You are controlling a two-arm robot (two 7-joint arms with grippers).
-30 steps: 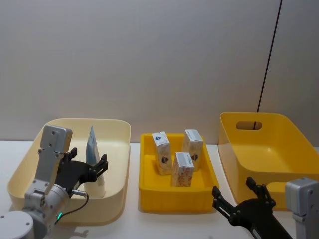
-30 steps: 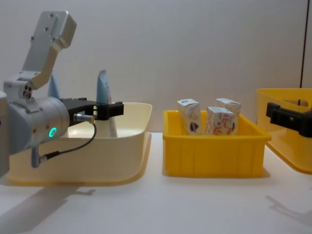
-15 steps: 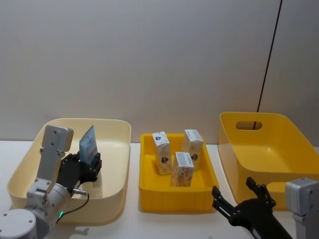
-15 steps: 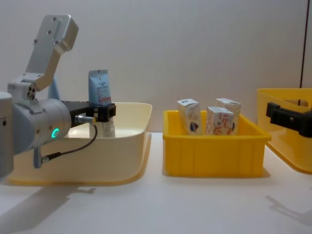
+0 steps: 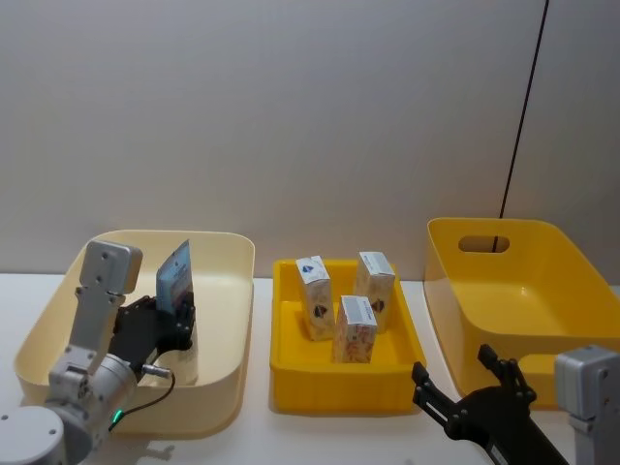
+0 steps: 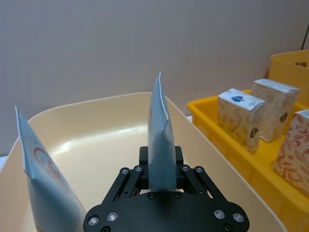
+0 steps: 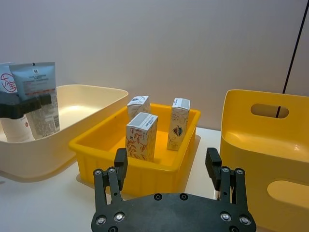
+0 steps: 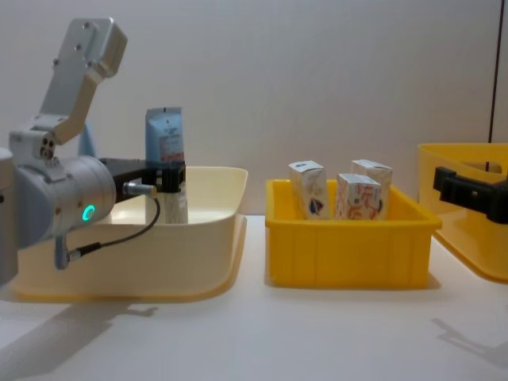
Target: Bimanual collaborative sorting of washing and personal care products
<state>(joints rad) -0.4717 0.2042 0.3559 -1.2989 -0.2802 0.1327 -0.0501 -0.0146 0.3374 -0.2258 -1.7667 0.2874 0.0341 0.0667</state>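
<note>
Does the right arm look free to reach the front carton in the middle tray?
Probably yes. The right gripper hangs open and empty before the yellow tray; the front carton stands upright, clear above, with nothing between. The left gripper grips a tube in the cream bin.

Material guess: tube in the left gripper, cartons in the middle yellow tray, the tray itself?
Tube: probably soft plastic or laminate, matte pale blue; flat crimped top, clamped in the left gripper. Cartons: likely printed paperboard; sharp folded edges, flat faces. Tray: moulded plastic, slight sheen, rounded rim. Right gripper parked open, low right.
</note>
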